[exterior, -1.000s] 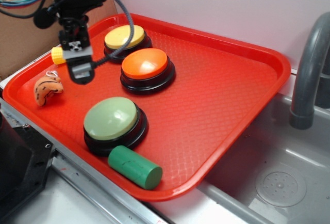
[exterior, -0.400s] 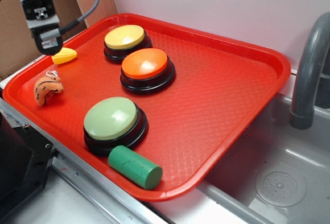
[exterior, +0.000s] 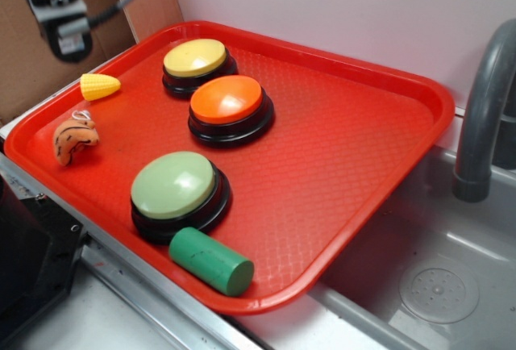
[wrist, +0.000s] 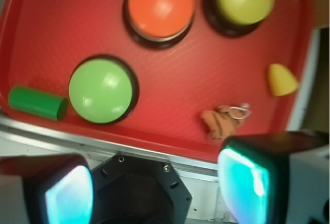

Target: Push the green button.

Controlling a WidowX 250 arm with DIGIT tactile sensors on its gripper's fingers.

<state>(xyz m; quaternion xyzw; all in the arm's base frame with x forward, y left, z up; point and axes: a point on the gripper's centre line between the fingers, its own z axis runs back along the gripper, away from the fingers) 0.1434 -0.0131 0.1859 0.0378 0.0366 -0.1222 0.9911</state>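
We see the pincer raised beyond the red tray's far left corner, its jaws spread wide and holding nothing. The green button sits on the tray's near side, just beside a green cylinder, well apart from the pincer.

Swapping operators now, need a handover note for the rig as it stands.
Claw: open, holding nothing, high over the tray's far-left corner, beyond the toy corn.
Green button: near-left part of the red tray, right next to the green cylinder lying at the front edge.
Done: nothing that shows; button untouched now.
Left: bring the claw over the green button and press down.
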